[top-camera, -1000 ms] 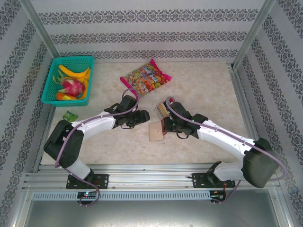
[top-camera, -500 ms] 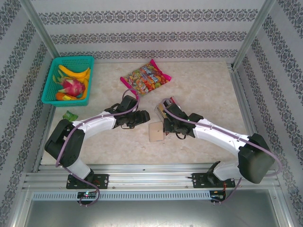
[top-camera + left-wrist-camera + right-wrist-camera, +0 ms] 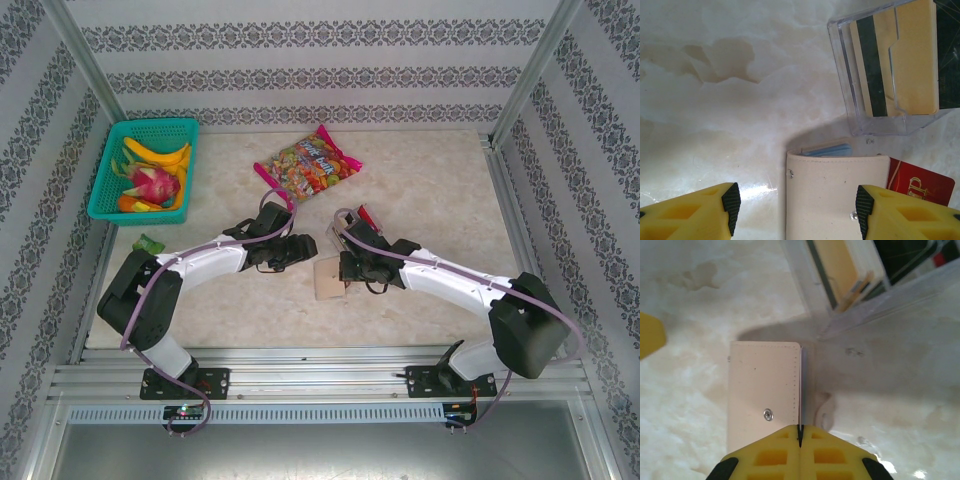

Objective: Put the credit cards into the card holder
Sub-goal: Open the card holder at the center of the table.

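Swung leftward over the last second: right arm, with right gripper (image 3: pixel 800 432) pinched shut on the red card (image 3: pixel 920 182), seen edge-on from the right wrist. Card holder (image 3: pixel 762 390) flat on the table, just left of that card, long axes parallel (slot mouth presumably along that edge). Left gripper (image 3: pixel 795 200) spread apart, above and left of the holder, gripping nothing. Unclear whether card tip already inside; tan cards (image 3: pixel 912 55) in clear rack (image 3: pixel 842 75) beyond.
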Motion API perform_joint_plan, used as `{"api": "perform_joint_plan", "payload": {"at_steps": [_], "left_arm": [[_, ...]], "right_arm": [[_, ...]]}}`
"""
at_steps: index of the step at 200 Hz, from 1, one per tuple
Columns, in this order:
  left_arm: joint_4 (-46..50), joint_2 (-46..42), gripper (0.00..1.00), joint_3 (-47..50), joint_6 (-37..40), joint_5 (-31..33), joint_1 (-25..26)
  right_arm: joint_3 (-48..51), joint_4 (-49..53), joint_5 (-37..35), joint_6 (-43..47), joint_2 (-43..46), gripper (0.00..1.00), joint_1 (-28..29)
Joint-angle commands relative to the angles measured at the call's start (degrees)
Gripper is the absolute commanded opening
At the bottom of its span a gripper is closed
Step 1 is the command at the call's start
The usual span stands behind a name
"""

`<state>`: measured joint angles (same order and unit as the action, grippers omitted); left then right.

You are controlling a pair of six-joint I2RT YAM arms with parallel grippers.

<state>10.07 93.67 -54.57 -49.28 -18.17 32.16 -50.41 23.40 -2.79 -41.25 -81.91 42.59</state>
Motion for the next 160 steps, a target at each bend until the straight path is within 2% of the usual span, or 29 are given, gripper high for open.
{"api": "perform_joint_plan", "payload": {"at_steps": [1, 41, 74, 121, 160], "left_arm": [[1.46, 0.49, 0.66, -1.29, 0.25, -0.7, -0.17], [2.02, -1.05, 0.68, -0.39, -0.11, -0.33, -0.12], [0.44, -3.25, 0.74, 1.38, -1.72, -0.99, -0.18], [0.01, -6.07, 0.75, 3.27, -4.51, -1.58, -0.91], [0.58, -6.59, 0.73, 4.07, -5.21, -1.97, -1.22]], "right_arm": [[1.16, -4.26, 5.24, -1.55, -0.27, 0.0, -0.45], [3.19, -9.97, 9.75, -3.89, 2.66, 0.0, -1.01], [3.93, -14.02, 14.64, -6.79, 1.32, 0.0, -1.28], [6.8, -22.9, 18.57, -12.07, -0.44, 0.0, -1.37], [7.23, -24.77, 19.31, -13.91, -2.26, 0.0, -1.22]]}}
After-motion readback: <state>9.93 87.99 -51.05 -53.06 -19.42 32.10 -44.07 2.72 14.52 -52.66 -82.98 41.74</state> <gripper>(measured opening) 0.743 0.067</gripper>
